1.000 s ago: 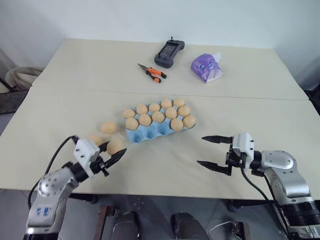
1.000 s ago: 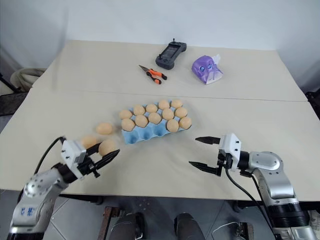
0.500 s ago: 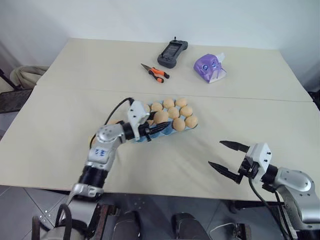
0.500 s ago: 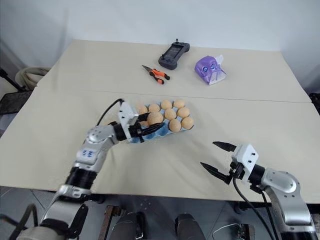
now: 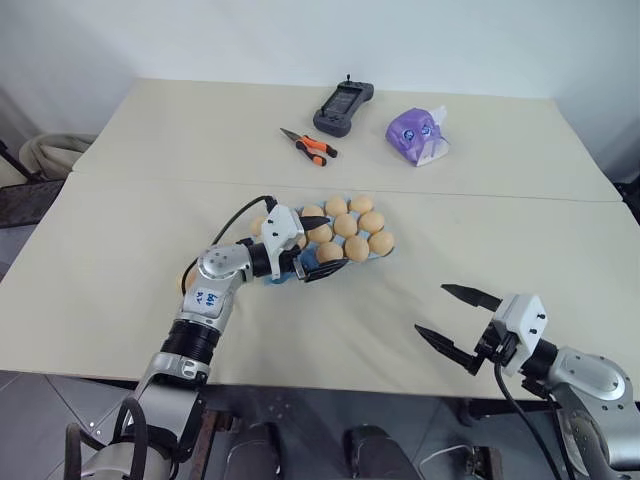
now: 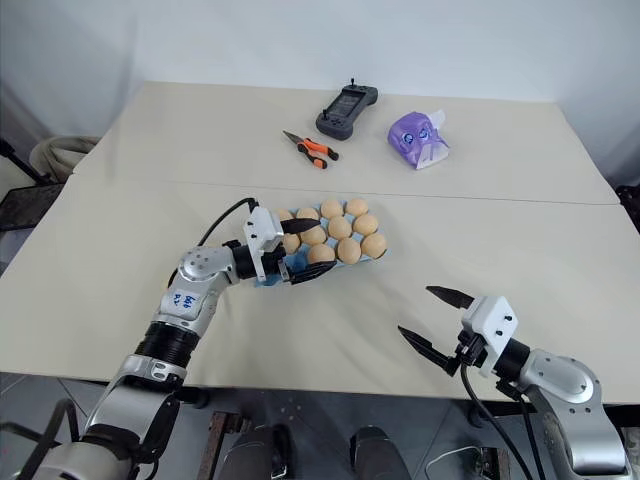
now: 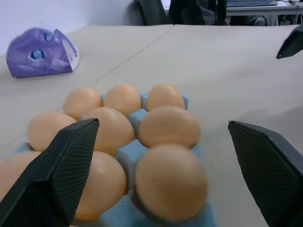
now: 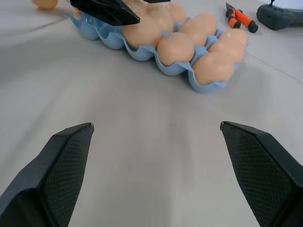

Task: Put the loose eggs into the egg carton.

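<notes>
Pale tabletop [image 5: 120, 260], tissue pack [image 5: 417, 136] at 1 o'clock. Egg carton [image 5: 292, 272] centre, nearly full. My left gripper [image 5: 318, 254] spread wide over its near row, empty; right gripper [image 5: 452, 318] gaping, empty, at 5 o'clock. Advice: withdraw level, clear of seated eggs. One loose egg [image 8: 45, 4] left of the carton. No writing legible.

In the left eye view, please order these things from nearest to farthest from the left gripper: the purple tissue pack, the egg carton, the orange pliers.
1. Egg carton: directly at the left gripper, whose open fingers reach over its near row.
2. Orange pliers: beyond the carton, toward the table's far side.
3. Purple tissue pack: far side too, further to the right.
</notes>
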You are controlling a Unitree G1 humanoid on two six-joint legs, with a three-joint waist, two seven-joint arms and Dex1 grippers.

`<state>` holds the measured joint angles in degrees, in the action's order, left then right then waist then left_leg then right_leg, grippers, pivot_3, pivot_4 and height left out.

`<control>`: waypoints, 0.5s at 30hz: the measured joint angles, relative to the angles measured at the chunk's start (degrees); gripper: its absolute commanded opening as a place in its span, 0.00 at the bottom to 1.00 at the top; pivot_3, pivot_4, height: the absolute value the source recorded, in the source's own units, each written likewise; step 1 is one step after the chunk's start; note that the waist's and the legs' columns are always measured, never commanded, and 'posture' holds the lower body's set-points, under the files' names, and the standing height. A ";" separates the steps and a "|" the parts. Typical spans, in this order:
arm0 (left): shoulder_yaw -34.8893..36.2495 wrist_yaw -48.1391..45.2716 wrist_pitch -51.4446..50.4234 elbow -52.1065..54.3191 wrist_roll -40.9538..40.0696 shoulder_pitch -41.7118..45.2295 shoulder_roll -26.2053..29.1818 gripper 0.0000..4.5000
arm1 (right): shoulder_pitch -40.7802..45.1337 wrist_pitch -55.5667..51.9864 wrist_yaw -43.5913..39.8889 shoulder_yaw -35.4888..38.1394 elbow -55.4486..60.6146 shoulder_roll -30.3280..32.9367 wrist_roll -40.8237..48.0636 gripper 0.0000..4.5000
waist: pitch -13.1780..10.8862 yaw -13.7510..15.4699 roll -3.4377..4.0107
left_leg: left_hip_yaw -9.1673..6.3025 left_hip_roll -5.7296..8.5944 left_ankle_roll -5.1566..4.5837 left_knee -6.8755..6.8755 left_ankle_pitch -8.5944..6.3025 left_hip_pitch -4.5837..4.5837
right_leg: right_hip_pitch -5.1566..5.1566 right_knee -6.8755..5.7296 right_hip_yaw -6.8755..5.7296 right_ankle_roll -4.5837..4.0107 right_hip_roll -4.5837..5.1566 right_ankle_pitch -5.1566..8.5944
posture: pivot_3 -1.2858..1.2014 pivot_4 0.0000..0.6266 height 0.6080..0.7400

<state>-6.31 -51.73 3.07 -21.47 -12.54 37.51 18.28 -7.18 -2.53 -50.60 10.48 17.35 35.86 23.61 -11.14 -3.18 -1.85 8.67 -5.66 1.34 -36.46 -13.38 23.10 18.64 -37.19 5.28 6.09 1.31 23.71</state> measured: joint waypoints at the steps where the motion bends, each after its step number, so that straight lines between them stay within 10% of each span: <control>1: 0.73 -1.00 -0.52 3.63 -1.01 -2.15 1.28 0.99 | 1.96 -0.03 -0.59 -0.50 -0.61 0.00 0.10 1.00 | 0.00 -0.34 0.00 | 0.09 -0.03 0.00 0.05 0.00 -0.04 | 0.01 -0.05 0.07 0.00 -0.03 0.00 | 0.52 0.24 1.00; 15: 28.12 7.88 -7.40 33.32 -7.20 -37.91 14.70 0.99 | 20.72 2.73 -11.52 -9.24 -13.12 -3.68 1.02 1.00 | -0.05 0.13 -0.04 | -0.19 -0.09 -0.09 0.15 -0.05 -0.04 | -0.06 -0.06 -0.22 -0.12 0.35 0.07 | 0.52 0.24 1.00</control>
<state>21.81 -43.85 -4.34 11.85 -19.74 -0.39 32.98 13.54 0.20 -62.12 1.23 4.23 32.18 24.64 -11.19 -3.05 -1.88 8.47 -5.75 1.25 -36.31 -13.43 23.06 18.58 -37.24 5.07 5.97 1.65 23.78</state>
